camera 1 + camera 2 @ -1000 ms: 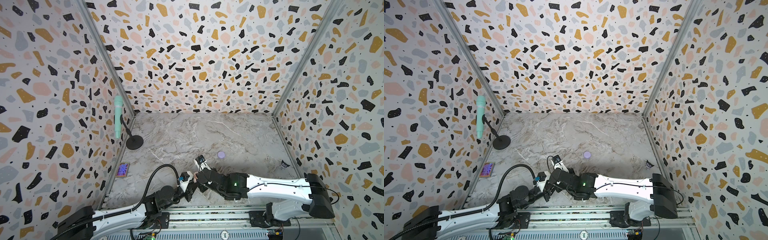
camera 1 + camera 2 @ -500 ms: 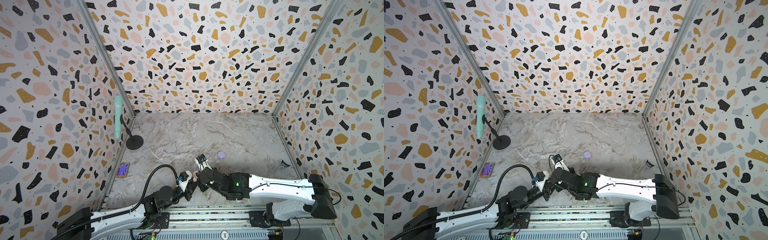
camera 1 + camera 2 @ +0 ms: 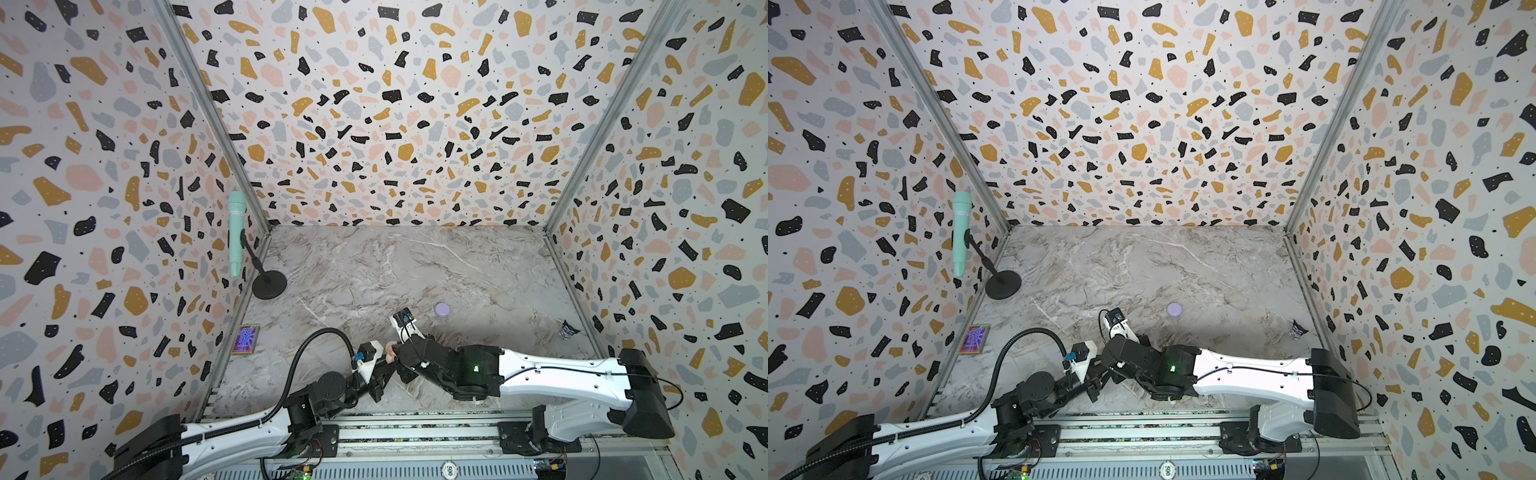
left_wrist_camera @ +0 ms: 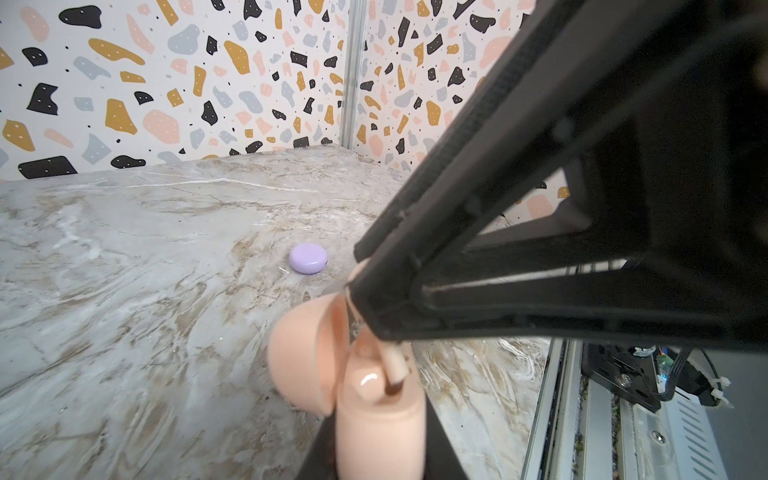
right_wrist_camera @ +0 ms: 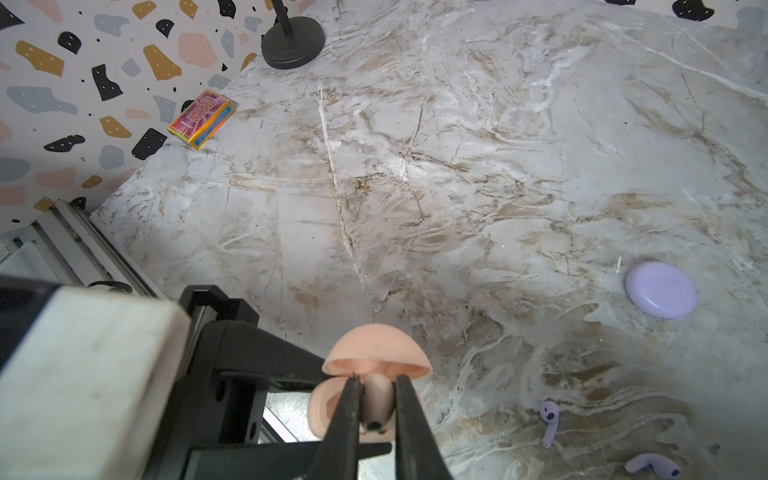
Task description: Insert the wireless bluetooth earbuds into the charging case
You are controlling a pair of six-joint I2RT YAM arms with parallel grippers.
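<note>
The left fingers (image 4: pixel 442 457) are clenching the body of the open peach charging case (image 4: pixel 379 428) near the front edge of the counter (image 3: pixel 374 270). Its lid (image 4: pixel 305 357) is standing up just beside the opening. The right fingers (image 5: pixel 347 415) are pinching a pale earbud (image 5: pixel 376 405) right over that opening, with the stem dipping into the body; how far in it is sitting I cannot tell. In both top views the right arm's wrist is covering the spot where the two arms are meeting.

Two lavender earbuds (image 5: pixel 549 419) (image 5: pixel 650 464) are lying loose on the counter near the right fingers. A closed lavender case (image 3: pixel 442 309) is resting farther back, apart from both arms. A mint microphone (image 3: pixel 236 232) on its black stand (image 3: pixel 269 284) and a shiny card box (image 3: pixel 246 340) are sitting along the left wall, and a crumpled wrapper (image 3: pixel 567 329) is lying by the right wall.

Compared with a second ago, both arms are staying almost where they were, the right wrist shifting only slightly, and the lavender case is lying in the same spot
</note>
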